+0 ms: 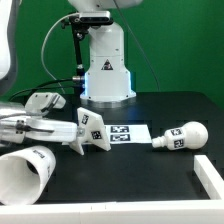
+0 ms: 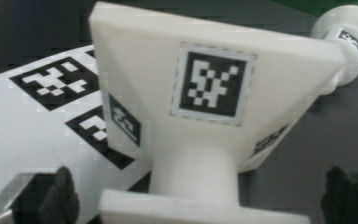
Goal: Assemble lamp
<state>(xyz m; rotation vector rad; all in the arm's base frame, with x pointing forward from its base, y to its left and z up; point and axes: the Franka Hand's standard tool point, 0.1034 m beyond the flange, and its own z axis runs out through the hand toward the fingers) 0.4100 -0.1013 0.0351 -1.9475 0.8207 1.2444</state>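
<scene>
The white lamp base (image 1: 92,128) lies tilted at the exterior view's left end of the marker board (image 1: 128,133). In the wrist view the lamp base (image 2: 202,90) fills the middle, tag facing the camera. My gripper (image 1: 72,133) reaches in from the exterior view's left. It is open, and its dark fingers (image 2: 44,196) stand on either side of the base's narrow end (image 2: 194,195) with gaps showing. The bulb (image 1: 181,136) lies on the table to the exterior view's right; it also shows in the wrist view (image 2: 345,35). The shade (image 1: 25,172) lies on its side at the front left.
The robot's white pedestal (image 1: 106,70) stands at the back centre with cables beside it. A pale rail (image 1: 208,172) borders the table's front right. The marker board also shows beneath the base in the wrist view (image 2: 51,85).
</scene>
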